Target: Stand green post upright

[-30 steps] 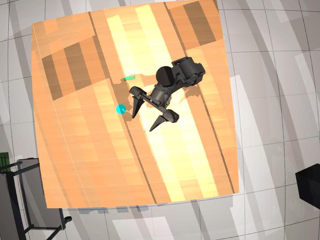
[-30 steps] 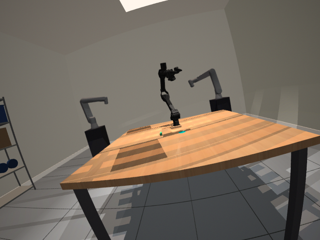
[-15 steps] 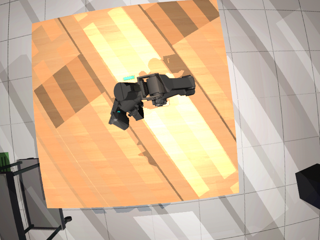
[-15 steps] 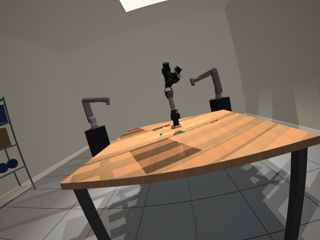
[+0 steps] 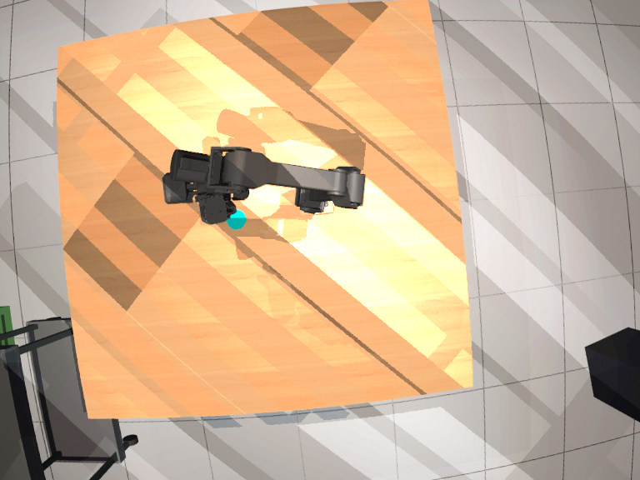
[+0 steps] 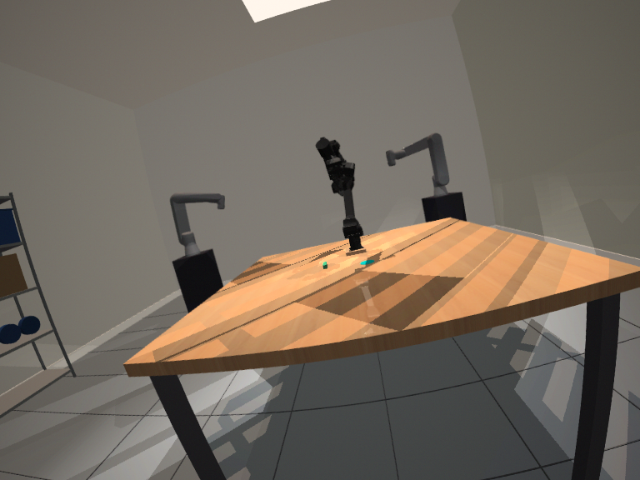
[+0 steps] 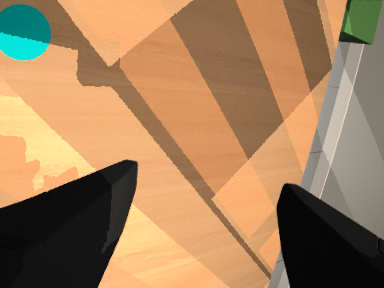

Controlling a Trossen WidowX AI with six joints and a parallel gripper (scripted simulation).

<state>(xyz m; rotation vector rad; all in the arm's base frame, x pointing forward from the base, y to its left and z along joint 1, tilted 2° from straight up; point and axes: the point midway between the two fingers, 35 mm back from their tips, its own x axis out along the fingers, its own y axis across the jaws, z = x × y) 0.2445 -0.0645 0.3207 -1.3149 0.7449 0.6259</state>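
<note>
Wooden tabletop [image 5: 320, 320] [image 6: 392, 322] [image 7: 165, 100], crossed by slanting bands of light and shade, stands on dark legs over a tiled floor. Above it, the tool [image 5: 195, 200] [image 7: 208, 184] is released and partly open, with its two black fingers apart and nothing between them in the wrist view. Those fingers point down toward the wood, the tip on the right of that picture reaching close to where the tabletop's edge appears. Behind the tool, the black arm [image 5: 302, 174] [image 6: 349, 203] reaches out to the left from its base in the top view; from the exterior it rises tall from the surface, and its upper end is too small and dark for the fingers to be made out with confidence. The cyan circle [image 5: 236, 219] [image 6: 367, 262] [image 7: 22, 32] lies flat on the wood, right beside the tool's dark housing as seen from the top, and off in the upper left corner of the wrist picture. The green post [image 6: 325, 265] rests on the tabletop to the left of the circle in the exterior view, clearly apart from it and out of the tool's grasp. Farther out, a green bin [image 5: 5, 325] [image 7: 361, 20] sits past the wood by a dark-framed cart [image 5: 22, 413]. Two grey arms [image 6: 179, 217] [image 6: 438, 160] stand on black pedestals beyond the far side, and a shelf unit [image 6: 40, 289] stands at the exterior view's left.
</note>
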